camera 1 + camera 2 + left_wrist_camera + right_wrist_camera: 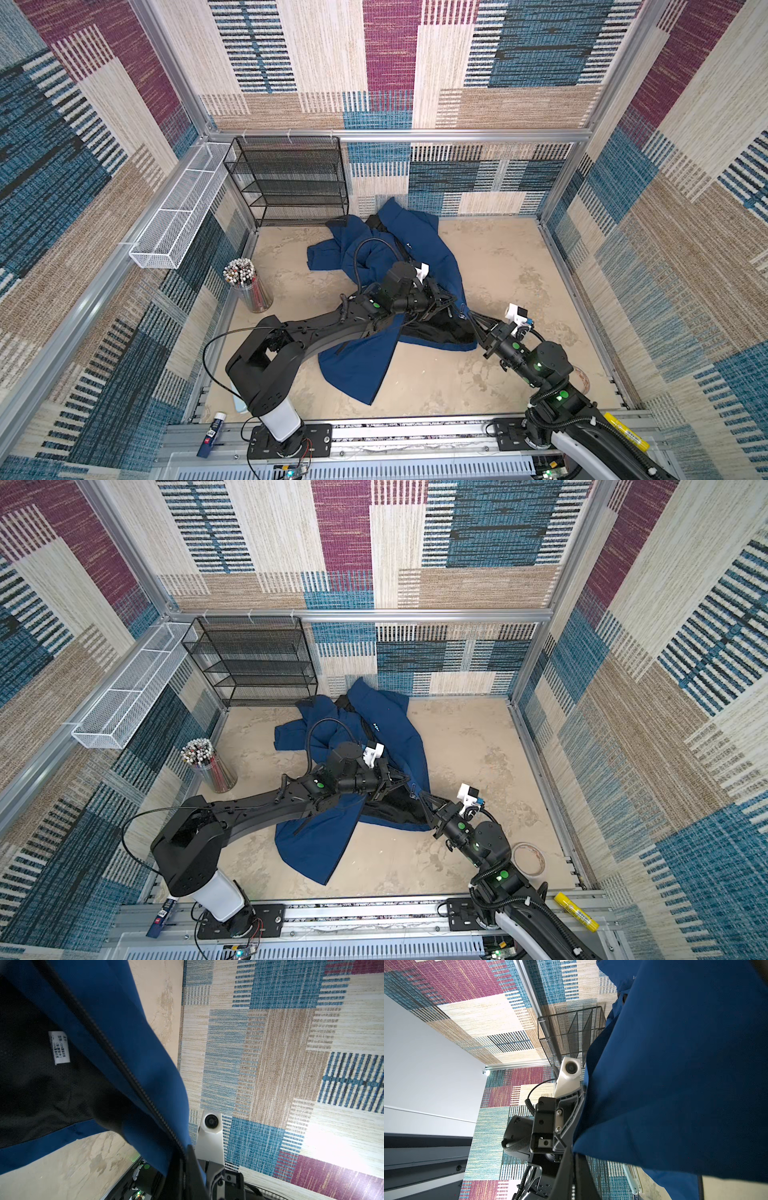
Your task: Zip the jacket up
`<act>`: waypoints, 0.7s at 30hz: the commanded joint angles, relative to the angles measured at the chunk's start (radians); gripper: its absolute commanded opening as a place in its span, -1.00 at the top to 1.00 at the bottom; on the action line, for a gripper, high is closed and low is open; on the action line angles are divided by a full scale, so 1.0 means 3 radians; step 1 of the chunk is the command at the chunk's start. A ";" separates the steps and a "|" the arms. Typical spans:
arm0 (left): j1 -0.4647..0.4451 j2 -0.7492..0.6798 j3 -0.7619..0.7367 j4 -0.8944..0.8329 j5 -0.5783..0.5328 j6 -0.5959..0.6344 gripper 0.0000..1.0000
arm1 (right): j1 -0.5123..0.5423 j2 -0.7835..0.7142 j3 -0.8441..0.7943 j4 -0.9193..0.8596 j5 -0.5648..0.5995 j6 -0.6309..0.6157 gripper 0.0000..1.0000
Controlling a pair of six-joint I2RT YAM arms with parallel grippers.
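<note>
The large navy blue soft jacket with black lining [361, 365] lies crumpled on the sand-coloured desk [519, 266]. Its collar end sits just in front of the black wire-mesh shelf rack [291, 183], and its hem end is well apart from that rack. It is unzipped, with one front panel folded back so the lining shows.

Both claws meet at the part of the jacket farthest from the rack. The left claw [445, 300] is clamped closed on the front edge. Its wrist view shows the black row of zipper teeth [128, 1072] running along the blue fabric straight into the pinch. The right claw [471, 318] is closed too, pinching jacket fabric just beside the left one; which front edge it has I cannot tell.

The grips probably sit so close because the zipper's bottom ends must be brought together and seated before anything can slide toward the rack. The held edge is raised off the desk, likely to keep the teeth straight. I cannot make out the slider.
</note>
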 commanded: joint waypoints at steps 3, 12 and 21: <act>0.0005 -0.0057 0.0112 -0.0077 0.0016 0.0135 1.00 | 0.0002 -0.0020 0.0102 -0.0191 -0.0104 -0.0109 0.09; 0.0020 -0.0052 0.0133 -0.0127 0.0075 0.0144 1.00 | 0.0000 0.0251 0.0177 0.0019 -0.0242 -0.0238 -0.08; 0.0026 -0.0050 0.0169 -0.0229 0.0101 0.0187 1.00 | 0.0002 0.0643 0.0385 0.0233 -0.0378 -0.0410 -0.14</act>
